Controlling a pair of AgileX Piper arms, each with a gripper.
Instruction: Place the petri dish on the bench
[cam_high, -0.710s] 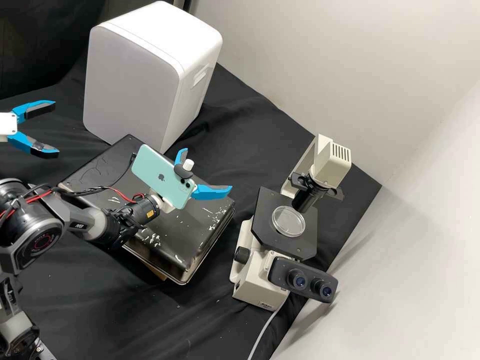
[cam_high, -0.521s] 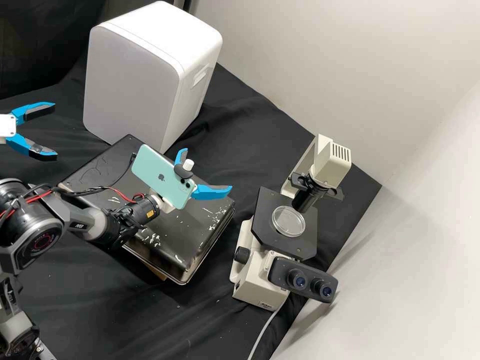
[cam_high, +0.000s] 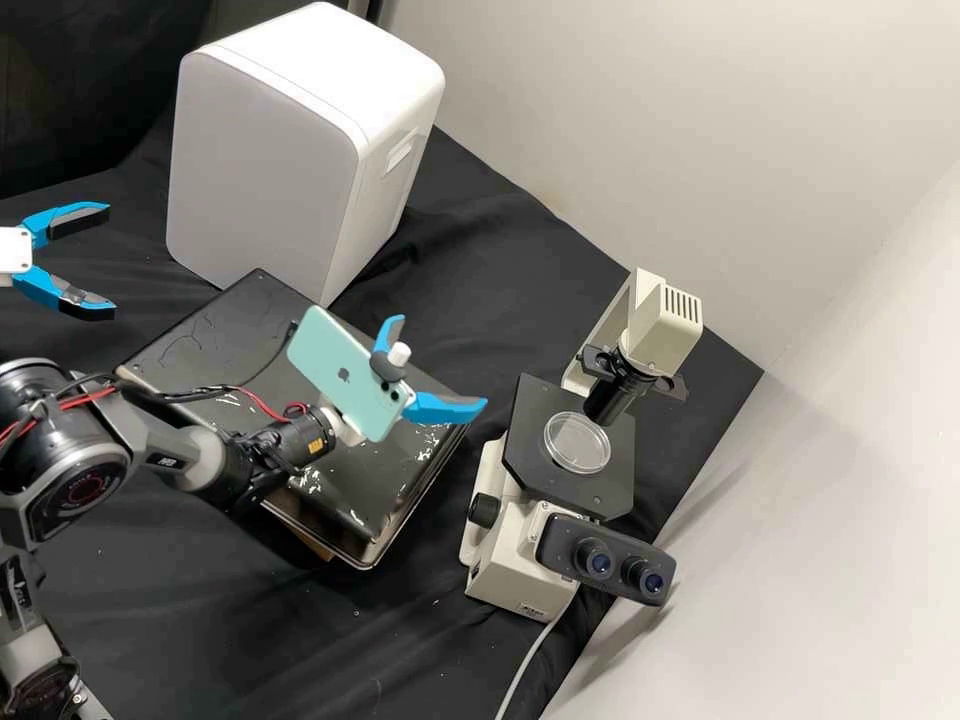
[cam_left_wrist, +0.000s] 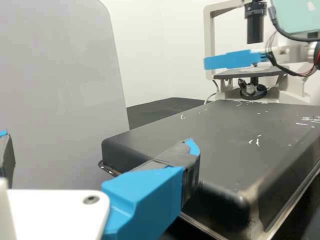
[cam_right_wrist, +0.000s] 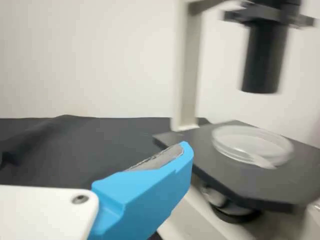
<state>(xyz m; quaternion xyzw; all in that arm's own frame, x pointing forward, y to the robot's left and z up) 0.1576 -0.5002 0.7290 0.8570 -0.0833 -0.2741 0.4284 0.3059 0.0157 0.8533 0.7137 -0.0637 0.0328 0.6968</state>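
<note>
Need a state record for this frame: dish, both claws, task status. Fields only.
petri dish: lies flat on the microscope stage, nothing touching it
right claw: open, empty, hovers over the corner of the black tray nearest the microscope, pointing at the stage
left claw: open, empty, over the bench on the tray's far side from the microscope, beside the white box
task status: dish not yet gripped, not yet on the bench
</note>
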